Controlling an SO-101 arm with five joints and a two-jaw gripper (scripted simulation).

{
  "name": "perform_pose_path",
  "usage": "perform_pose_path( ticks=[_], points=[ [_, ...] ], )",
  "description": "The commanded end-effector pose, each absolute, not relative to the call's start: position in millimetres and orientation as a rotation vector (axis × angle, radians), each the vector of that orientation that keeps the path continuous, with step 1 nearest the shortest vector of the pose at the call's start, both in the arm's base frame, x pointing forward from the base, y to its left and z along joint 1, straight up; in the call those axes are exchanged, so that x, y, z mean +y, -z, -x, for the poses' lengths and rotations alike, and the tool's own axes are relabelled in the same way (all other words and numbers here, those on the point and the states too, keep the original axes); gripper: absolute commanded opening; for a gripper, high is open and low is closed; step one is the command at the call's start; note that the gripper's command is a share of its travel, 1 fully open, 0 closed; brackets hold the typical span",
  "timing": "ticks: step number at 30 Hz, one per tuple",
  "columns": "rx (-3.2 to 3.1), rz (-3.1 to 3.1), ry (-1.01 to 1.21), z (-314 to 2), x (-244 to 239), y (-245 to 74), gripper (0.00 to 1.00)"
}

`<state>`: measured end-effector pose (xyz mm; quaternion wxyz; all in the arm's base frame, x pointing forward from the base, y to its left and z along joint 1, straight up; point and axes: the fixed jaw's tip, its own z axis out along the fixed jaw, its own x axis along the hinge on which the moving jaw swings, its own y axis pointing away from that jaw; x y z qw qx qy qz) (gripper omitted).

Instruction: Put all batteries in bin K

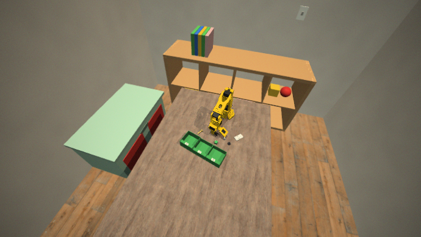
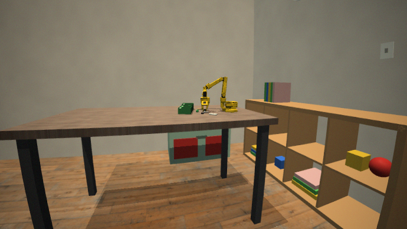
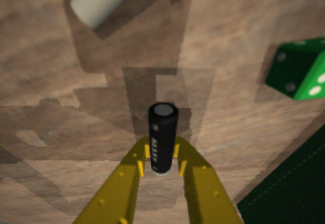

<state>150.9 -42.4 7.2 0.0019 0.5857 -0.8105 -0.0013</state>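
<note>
In the wrist view my yellow gripper is shut on a black cylindrical battery, its fingers on both sides of its lower half, close above the wooden table. A green die lies to the right, beside the dark green bin's wall. In the top view the gripper stands just behind the green three-compartment bin, with the die between them. The bin labels are too small to read. In the exterior view the arm reaches down next to the bin.
A white domino and a small black round thing lie right of the gripper. A small tan peg lies to its left. A white cylinder end shows at the top of the wrist view.
</note>
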Motion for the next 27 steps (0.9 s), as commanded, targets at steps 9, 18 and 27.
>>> perform_pose_path(
  ticks=[9, 18, 27],
  points=[
    [-2.553, -1.842, -0.013, -153, -44, -8, 0.0],
    [-2.553, -1.842, -0.013, -154, -45, -12, 0.0],
    [-2.553, -1.842, -0.013, -157, -45, -32, 0.0]
  ],
)
